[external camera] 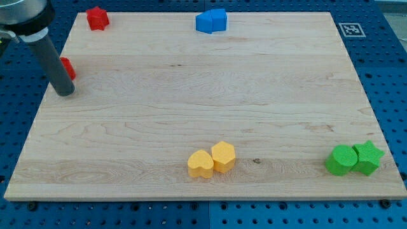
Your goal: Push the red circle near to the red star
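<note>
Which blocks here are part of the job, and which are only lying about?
Part of the job:
red circle, mostly hidden behind the rod
red star
my tip, just below the circle

Lying about:
blue blocks
yellow heart
yellow hexagon
green circle
green star

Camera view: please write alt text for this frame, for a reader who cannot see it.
My tip rests at the board's left edge, right beside the red circle, which the rod partly hides; the red star sits apart near the view's top left. Elsewhere on the wooden board: blue blocks at top centre, two touching yellow blocks at bottom centre, two touching green blocks bottom right.
</note>
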Controlling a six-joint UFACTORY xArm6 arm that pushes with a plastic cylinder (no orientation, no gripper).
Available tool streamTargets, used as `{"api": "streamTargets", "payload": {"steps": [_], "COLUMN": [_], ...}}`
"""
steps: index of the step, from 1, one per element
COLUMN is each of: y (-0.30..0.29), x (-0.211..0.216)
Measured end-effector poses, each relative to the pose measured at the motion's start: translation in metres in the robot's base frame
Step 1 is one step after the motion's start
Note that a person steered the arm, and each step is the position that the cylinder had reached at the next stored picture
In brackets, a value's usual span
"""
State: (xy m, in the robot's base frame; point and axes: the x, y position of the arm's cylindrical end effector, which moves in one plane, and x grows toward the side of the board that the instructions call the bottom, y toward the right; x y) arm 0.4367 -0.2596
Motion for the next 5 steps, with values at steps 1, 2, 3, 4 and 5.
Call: {"api": "streamTargets", "payload": {"steps": [1, 2, 3, 4, 5], "y": [-0.028, -0.045, -0.039, -0.032, -0.025], "x": [-0.002, -0.013, -0.023, -0.049, -0.062]}}
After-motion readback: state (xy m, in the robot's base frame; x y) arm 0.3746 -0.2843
